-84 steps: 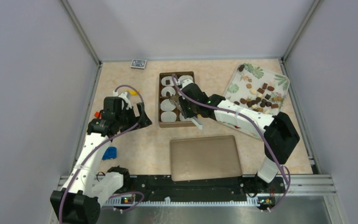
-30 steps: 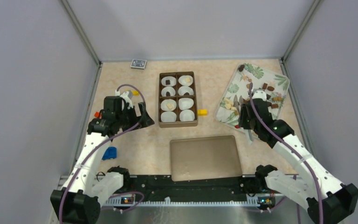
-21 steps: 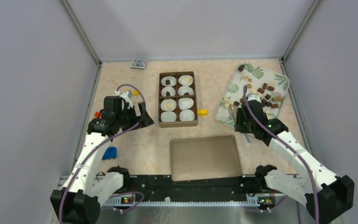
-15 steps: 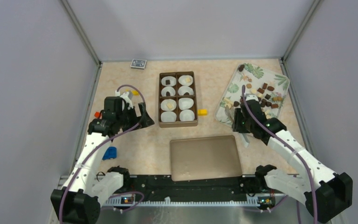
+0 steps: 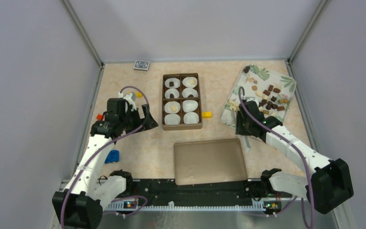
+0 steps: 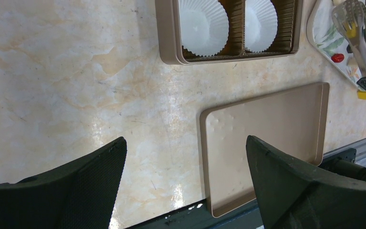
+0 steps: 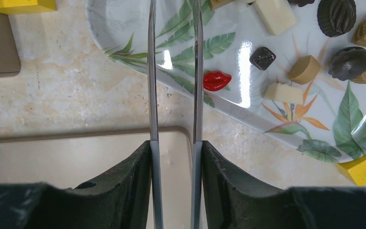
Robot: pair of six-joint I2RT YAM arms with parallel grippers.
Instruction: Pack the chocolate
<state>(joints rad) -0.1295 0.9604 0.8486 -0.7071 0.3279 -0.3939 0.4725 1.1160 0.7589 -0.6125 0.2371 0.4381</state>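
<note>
Right end effector (image 7: 174,148), clenched on metal tongs (image 7: 151,71), had swung off the box (image 5: 164,102) and back to the leaf-print tray (image 7: 124,19). Over the last second it drifted to the tray's near-left edge. The tong tips ran out of the wrist view, so we could not tell whether they carried anything. Chocolates (image 5: 269,98) lay mostly on the tray. A few sat in the far paper cups (image 5: 172,84), and the two nearest cups were empty. We judged another pick was starting. Left end effector (image 6: 185,143) hung released above the bench (image 6: 52,71).

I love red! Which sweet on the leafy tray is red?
The lip-shaped sweet; the other chocolates are dark brown, tan or cream.
</note>
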